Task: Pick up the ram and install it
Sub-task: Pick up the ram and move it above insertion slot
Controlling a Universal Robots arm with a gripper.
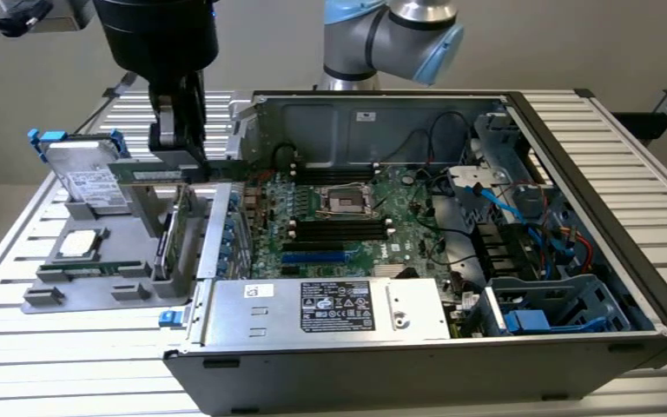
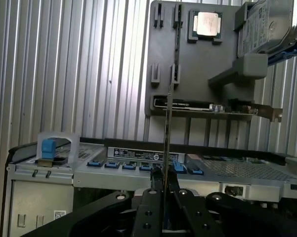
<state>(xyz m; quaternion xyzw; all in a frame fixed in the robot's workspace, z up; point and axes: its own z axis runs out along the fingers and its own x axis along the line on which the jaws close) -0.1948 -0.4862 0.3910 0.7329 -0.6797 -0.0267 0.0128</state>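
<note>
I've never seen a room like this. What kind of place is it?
Probably a robot lab or workshop where computers get put together: an open computer case sits on a slatted metal table, a grey holder keeps spare parts, and the gripper holds the ram.

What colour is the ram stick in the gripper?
Green; the ram shows best in the exterior view.

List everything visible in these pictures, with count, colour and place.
table: one, silver, under everything
computer case: one, black, open, on the table
main board: one, green, inside the case
tray: one, grey, beside the case
hard drive: one, silver, in the tray
processor chip: one, silver, on the tray
expansion card: one, green, upright in the tray
ram sticks: two, green, one held over the tray, one in the tray
gripper: one, black, shut on one ram stick
arm: one, grey and blue, behind the case
</note>
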